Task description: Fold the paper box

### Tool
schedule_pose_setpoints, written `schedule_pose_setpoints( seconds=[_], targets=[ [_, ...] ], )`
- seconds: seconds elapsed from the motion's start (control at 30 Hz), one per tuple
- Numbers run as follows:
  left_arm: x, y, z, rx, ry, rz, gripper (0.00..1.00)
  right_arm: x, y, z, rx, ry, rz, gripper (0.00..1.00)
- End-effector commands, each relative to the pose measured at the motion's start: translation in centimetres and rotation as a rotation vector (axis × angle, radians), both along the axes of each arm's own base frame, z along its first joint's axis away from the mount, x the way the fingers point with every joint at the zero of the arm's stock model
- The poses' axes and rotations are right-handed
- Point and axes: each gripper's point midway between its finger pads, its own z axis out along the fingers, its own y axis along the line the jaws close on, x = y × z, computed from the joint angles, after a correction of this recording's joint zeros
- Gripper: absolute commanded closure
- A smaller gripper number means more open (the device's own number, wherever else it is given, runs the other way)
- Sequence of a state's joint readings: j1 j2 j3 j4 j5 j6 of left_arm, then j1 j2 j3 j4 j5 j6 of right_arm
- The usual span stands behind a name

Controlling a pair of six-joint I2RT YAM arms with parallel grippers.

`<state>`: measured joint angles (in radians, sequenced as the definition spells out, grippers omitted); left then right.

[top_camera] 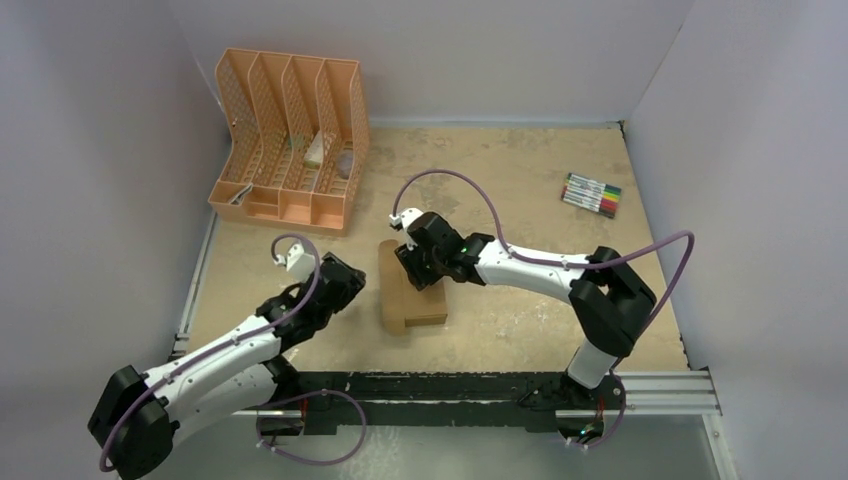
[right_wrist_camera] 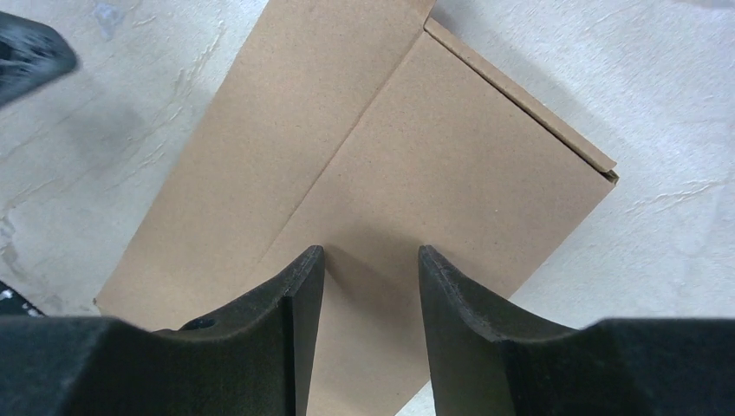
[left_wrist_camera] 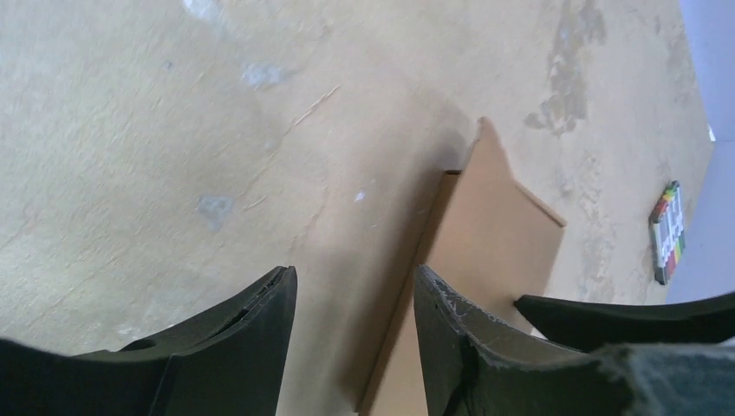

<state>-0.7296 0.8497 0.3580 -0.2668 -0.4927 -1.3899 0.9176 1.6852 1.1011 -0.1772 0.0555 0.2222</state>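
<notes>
Mid-table, paper box (top_camera: 412,295) lies flat; right gripper (right_wrist_camera: 371,260) spread over it, left gripper (left_wrist_camera: 355,277) spread just beside; organizer (top_camera: 290,140) and markers (top_camera: 591,195) sit well apart.

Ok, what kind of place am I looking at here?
Probably a robotics lab test cell: a left arm and right arm mounted on a rail at the table edge, plain walls boxing it in, and only a few props, a box, organizer and markers.

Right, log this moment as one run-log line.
paper box: lying flat | left jaws: open, beside it | right jaws: open, above it
</notes>
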Motion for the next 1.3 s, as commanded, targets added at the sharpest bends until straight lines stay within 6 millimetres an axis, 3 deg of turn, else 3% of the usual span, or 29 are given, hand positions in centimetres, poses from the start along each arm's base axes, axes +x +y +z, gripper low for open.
schedule_pose_setpoints(
  seconds=[0.0,0.23,0.33,0.53,0.77,0.93,1.1,1.27],
  targets=[
    [1.7,0.7,4.2,0.170,-0.056,-0.033,0.47,1.7,-0.7,1.1,-0.064,-0.075,-0.001,0.52],
    [5.9,-4.2,6.9,0.315,-0.054,-0.233,0.48,2.6,-1.7,6.0,-0.033,-0.141,-0.064,0.44],
    [8.0,-4.7,7.1,0.399,-0.049,-0.290,0.49,1.5,-3.0,6.0,-0.031,-0.115,-0.104,0.40],
    [13.0,-6.2,6.8,0.390,-0.019,-0.463,0.48,-1.1,-4.9,5.9,0.027,-0.092,-0.110,0.32],
    [16.4,-10.0,5.7,0.413,0.008,-0.656,0.46,-5.2,-6.2,2.8,0.059,-0.002,-0.020,0.30],
    [17.6,-11.7,2.8,0.415,0.078,-0.728,0.46,-7.6,-6.4,0.8,0.047,0.063,-0.006,0.30],
    [17.9,-12.5,-0.1,0.408,0.143,-0.769,0.48,-9.2,-6.5,-1.4,0.046,0.121,-0.014,0.30],
    [16.1,-13.6,-2.3,0.335,0.204,-0.847,0.51,-9.1,-7.4,-3.6,-0.049,0.172,-0.052,0.32]
  ],
)
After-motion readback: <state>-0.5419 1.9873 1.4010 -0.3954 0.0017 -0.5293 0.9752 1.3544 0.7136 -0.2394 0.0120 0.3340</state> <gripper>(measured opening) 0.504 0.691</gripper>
